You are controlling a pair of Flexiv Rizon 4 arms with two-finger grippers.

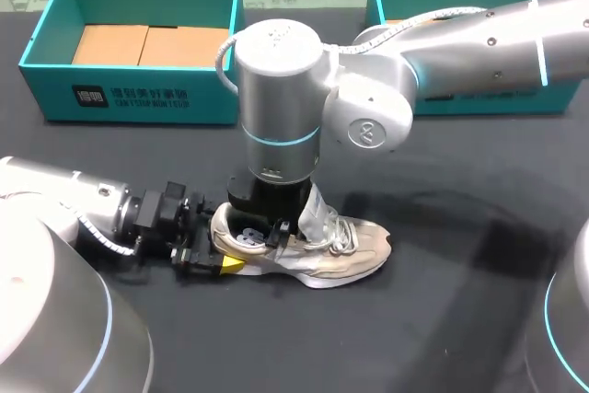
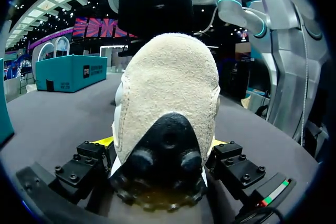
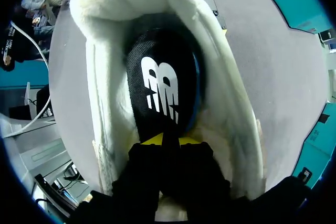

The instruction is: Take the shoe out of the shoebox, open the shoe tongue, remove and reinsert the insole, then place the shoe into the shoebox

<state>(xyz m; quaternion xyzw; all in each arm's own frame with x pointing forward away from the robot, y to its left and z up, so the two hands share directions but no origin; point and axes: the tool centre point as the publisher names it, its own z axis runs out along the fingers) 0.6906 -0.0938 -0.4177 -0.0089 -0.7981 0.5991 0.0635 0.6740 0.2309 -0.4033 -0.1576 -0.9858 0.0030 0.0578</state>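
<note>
Shoe (image 1: 317, 250) on table (image 1: 460, 319), outside shoebox (image 1: 129, 103); left gripper (image 1: 221, 250) clamps the heel (image 2: 168, 103); right gripper (image 3: 167, 140), nearly closed, apparently pinches the insole (image 3: 163, 87). Risk: a shallow pinch slips off, or pulls the heel from its clamp.

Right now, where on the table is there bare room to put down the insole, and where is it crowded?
The table is bare past the toe of the shoe, before the right shoebox, and between the left shoebox and the left arm. Crowded at the heel: the left pincer clamps it, the right pincer pinches the insole.
</note>
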